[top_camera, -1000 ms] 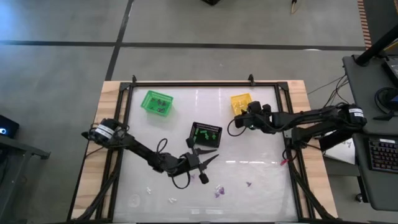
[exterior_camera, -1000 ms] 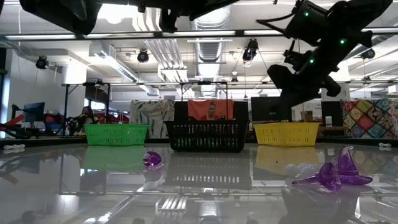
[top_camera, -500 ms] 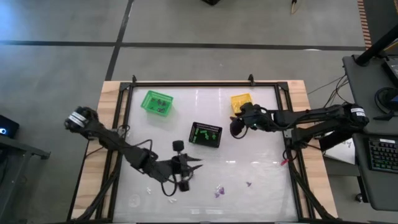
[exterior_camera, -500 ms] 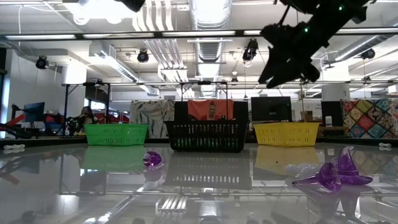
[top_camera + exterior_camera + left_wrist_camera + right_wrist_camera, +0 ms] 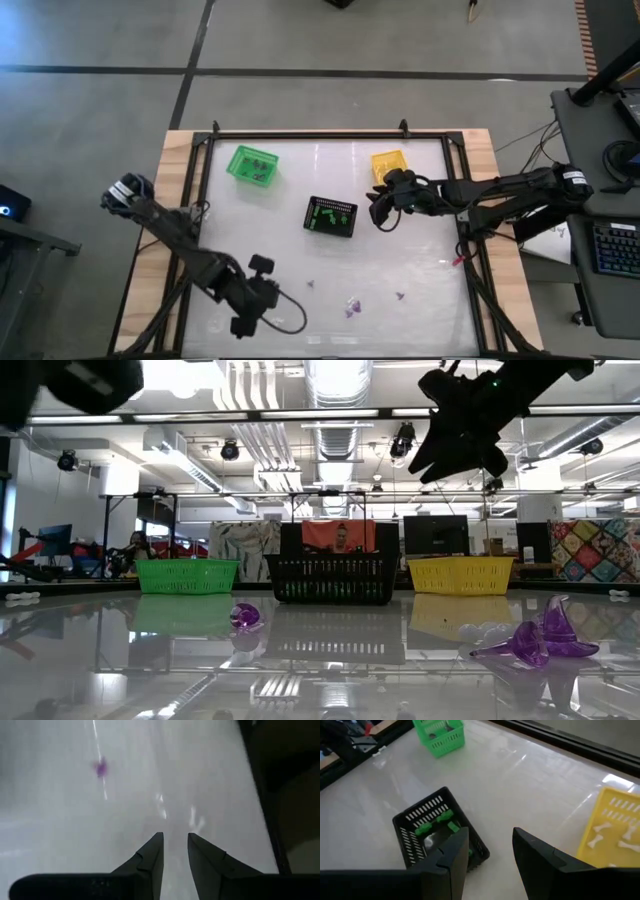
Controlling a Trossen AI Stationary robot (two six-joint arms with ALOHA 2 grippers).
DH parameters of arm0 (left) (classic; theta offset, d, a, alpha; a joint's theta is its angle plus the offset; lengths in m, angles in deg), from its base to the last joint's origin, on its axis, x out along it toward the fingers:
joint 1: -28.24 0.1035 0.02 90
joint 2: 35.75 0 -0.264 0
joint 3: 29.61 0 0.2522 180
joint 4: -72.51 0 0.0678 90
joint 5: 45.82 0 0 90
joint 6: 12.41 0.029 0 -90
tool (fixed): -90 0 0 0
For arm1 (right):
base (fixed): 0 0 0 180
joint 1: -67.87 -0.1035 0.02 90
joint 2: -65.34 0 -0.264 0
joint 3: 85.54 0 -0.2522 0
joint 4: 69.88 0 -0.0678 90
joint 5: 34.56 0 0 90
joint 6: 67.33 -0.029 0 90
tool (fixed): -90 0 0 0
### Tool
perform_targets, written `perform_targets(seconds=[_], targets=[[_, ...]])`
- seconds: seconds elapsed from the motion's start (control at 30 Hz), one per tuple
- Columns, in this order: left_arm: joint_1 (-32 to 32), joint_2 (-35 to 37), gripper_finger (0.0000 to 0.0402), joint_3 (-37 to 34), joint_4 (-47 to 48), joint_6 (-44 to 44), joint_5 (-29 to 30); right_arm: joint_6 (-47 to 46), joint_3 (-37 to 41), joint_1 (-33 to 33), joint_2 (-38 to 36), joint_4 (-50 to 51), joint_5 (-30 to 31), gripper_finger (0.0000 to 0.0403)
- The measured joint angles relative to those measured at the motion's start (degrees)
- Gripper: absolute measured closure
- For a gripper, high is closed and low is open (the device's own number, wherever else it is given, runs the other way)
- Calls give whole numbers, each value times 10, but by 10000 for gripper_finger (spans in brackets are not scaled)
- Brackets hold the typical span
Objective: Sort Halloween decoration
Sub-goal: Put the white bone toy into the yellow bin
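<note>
Tiny Halloween trinkets lie on the white table. Purple ones (image 5: pixel 350 306) lie near the front edge, where the low view shows a purple witch hat (image 5: pixel 540 642) and a purple ball (image 5: pixel 245 616). Green pieces (image 5: pixel 432 825) sit in the black basket (image 5: pixel 331 216), and white bones (image 5: pixel 600 837) in the yellow basket (image 5: pixel 387 163). My left gripper (image 5: pixel 175 836) is open and tipped down over the near-left table, with one purple trinket (image 5: pixel 101 767) ahead of it. My right gripper (image 5: pixel 490 830) hangs open between the black and yellow baskets, holding nothing.
A green basket (image 5: pixel 251 165) stands at the far left of the table. A black frame (image 5: pixel 300 134) runs round the table. The low view looks across the table into the room, with a person behind the black basket (image 5: pixel 333 580).
My left gripper has swung from beside the black basket toward the table's near-left corner and tipped from near level to pointing steeply down. My right gripper has risen a little above the table between the black and yellow baskets.
</note>
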Motion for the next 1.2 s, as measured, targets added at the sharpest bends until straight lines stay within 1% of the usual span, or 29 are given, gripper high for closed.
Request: perform_targets(seconds=[0.17,0.43,0.57,0.7,0.9,1.03,1.2], targets=[[-28,-26,331,19,59,-33,-30,0,0,0,4,3,2,259],[-69,-80,331,35,129,-58,-41,0,0,0,12,4,2,259],[-76,-101,331,30,130,-68,-42,0,0,0,15,4,2,259],[-76,-122,328,29,134,-80,-72,1,0,0,16,4,2,259],[-84,-137,308,29,183,-73,-69,2,0,0,16,4,2,259],[-84,-140,306,29,176,-62,-54,2,0,0,16,4,2,259],[-84,-140,310,28,173,-58,-47,7,0,0,16,4,2,259]])
